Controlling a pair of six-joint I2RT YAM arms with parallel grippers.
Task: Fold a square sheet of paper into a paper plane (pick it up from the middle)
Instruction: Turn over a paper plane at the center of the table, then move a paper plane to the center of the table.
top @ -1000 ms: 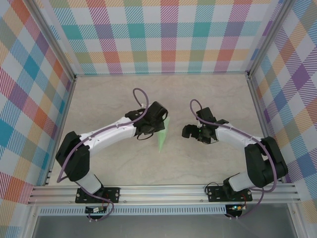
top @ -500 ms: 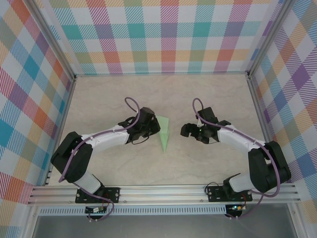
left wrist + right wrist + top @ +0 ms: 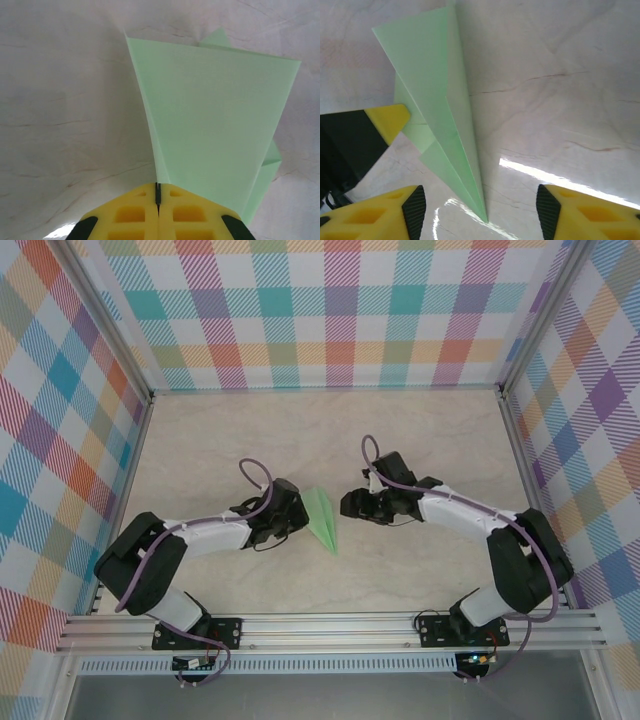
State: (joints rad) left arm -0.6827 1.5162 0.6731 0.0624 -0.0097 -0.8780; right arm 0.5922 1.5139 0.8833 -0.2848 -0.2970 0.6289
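Shifted plane [image 3: 322,520] in left hand [image 3: 158,194]

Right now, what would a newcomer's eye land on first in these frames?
The pale green paper plane sits at the middle of the table, a slim dart with its tip toward the near edge. The left gripper is shut on its edge, and the right gripper hangs open just opposite.
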